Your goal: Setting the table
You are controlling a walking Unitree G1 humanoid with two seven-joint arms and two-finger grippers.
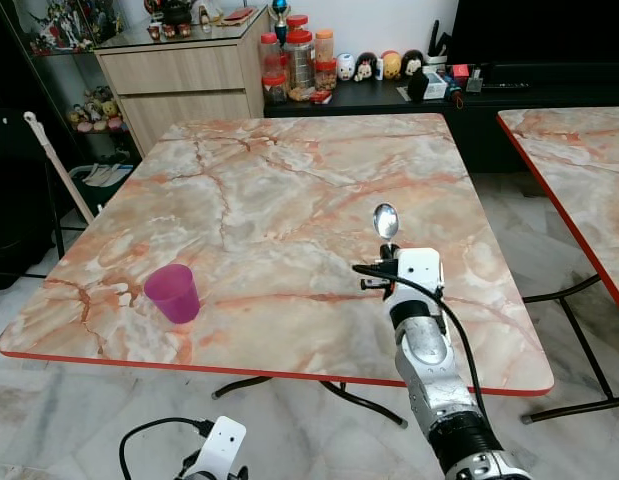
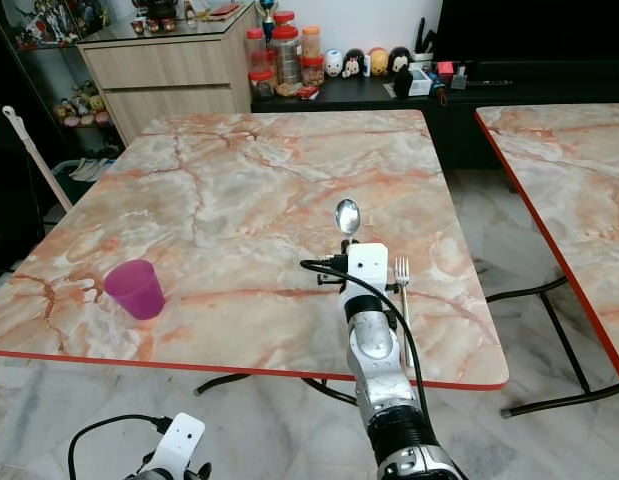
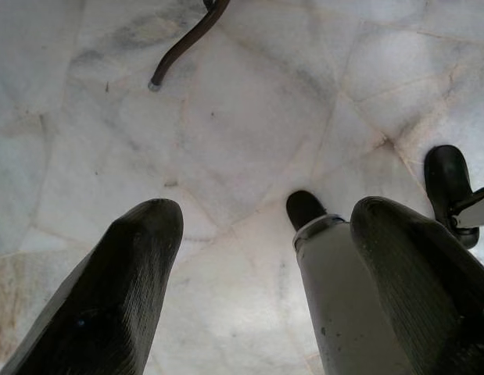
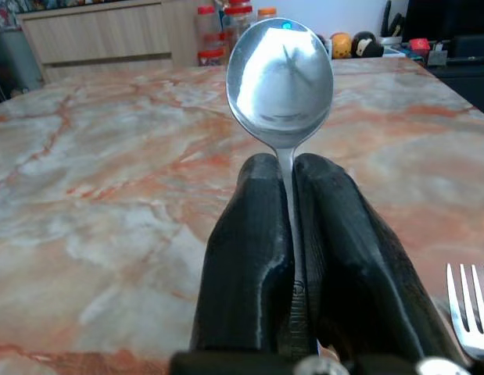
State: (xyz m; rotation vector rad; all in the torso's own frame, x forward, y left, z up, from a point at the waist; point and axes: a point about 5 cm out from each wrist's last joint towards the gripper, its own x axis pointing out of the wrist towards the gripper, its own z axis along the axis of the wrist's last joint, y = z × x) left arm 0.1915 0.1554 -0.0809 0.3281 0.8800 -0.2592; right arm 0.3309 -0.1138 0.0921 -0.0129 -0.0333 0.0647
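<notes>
My right gripper [image 4: 288, 195] is shut on the neck of a silver spoon [image 4: 281, 78], whose bowl [image 1: 386, 219] sticks out past the fingertips above the marble table [image 1: 289, 190], near its front right part. A silver fork [image 2: 402, 290] lies flat on the table just right of that wrist. A magenta plastic cup [image 1: 173, 292] stands upright near the table's front left corner. My left gripper [image 3: 265, 226] hangs low below the table edge, open, with the floor between its fingers.
A second marble table [image 1: 579, 150] stands to the right across a gap of tiled floor. Behind the main table are a wooden cabinet [image 1: 179, 80], jars and figurines on a dark low unit [image 1: 389, 95]. A white-handled stick [image 1: 59, 165] leans at the left.
</notes>
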